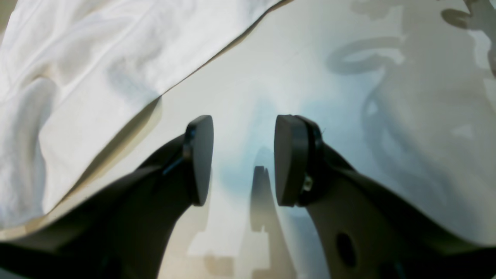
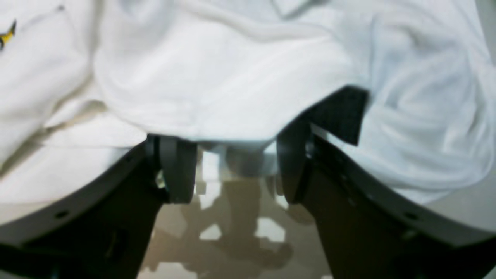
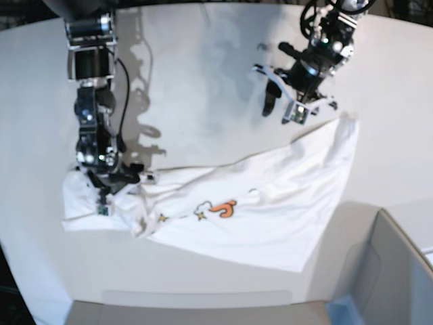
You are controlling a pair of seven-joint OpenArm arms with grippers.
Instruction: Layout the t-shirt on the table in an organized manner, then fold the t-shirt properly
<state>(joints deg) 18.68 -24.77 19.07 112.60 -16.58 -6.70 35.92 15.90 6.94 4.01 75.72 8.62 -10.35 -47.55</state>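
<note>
The white t-shirt (image 3: 270, 203) lies crumpled on the table (image 3: 203, 81), spread toward the right and bunched at the left, with an orange print (image 3: 223, 208) showing. My right gripper (image 3: 114, 193) is down at the bunched left end. In the right wrist view its jaws (image 2: 232, 140) stand open, and a fold of the t-shirt (image 2: 232, 77) drapes across the fingertips (image 2: 176, 155). My left gripper (image 3: 283, 107) hovers above the shirt's far right corner. It is open (image 1: 245, 124) over the bare table (image 1: 310, 77) with nothing between the pads, and the t-shirt (image 1: 77, 77) lies to its upper left.
A grey box (image 3: 399, 271) stands at the near right corner. The table's near edge (image 3: 196, 298) runs just below the shirt. The arms cast shadows on the far tabletop (image 3: 223, 61).
</note>
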